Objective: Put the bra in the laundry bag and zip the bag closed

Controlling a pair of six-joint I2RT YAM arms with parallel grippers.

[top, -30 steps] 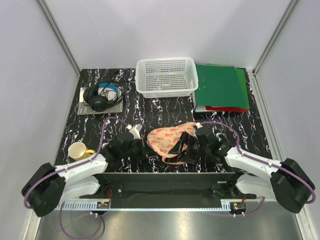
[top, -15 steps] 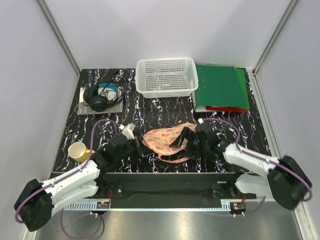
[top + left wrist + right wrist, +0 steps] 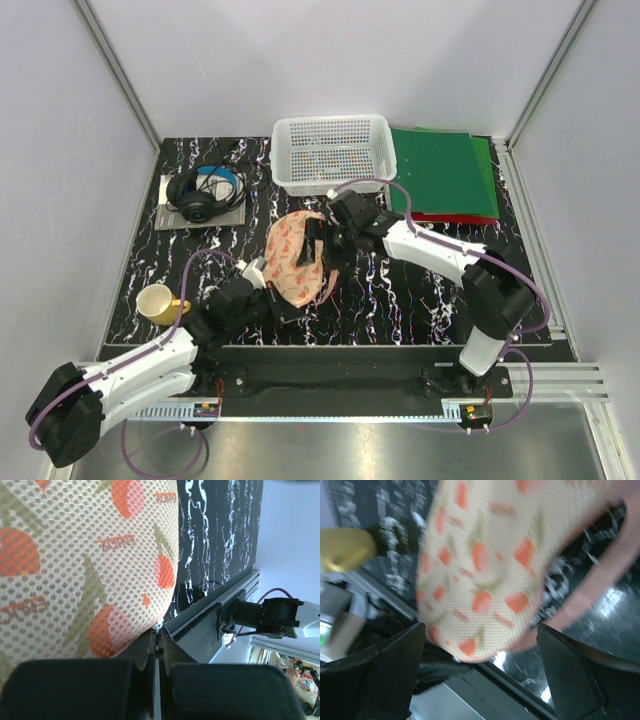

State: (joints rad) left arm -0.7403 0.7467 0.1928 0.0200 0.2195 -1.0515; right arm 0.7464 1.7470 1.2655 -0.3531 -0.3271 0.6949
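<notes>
The black marbled desk (image 3: 420, 300) carries everything. Beyond the right hand (image 3: 322, 238), near the back wall, stands a white plastic mesh basket (image 3: 333, 153). To that hand's right lie green folders (image 3: 445, 172), stacked on a red one (image 3: 455, 217).

The laundry bag (image 3: 290, 262) lies between the two hands. It is peach mesh fabric printed with red-orange fruit and olive leaves. Its far end is under the right hand and its near end is at the left hand (image 3: 277, 303). Pink edging (image 3: 327, 283) runs along its right side. In the left wrist view the print carries small orange lettering, upside down and too coarse to read. The bra cannot be made out in any view.

Well beyond the left hand, toward the back left, black headphones (image 3: 203, 193) rest on a grey pad (image 3: 170, 212). A yellow mug (image 3: 157, 302) sits to the left hand's left.

The left hand's dark fingers (image 3: 75, 690) are pressed together on the bag's near rim, with a small pale tab at the slit between them. The right hand's fingers (image 3: 390, 675) are spread wide and the bag lies beyond them. The blur hides whether they touch it.
</notes>
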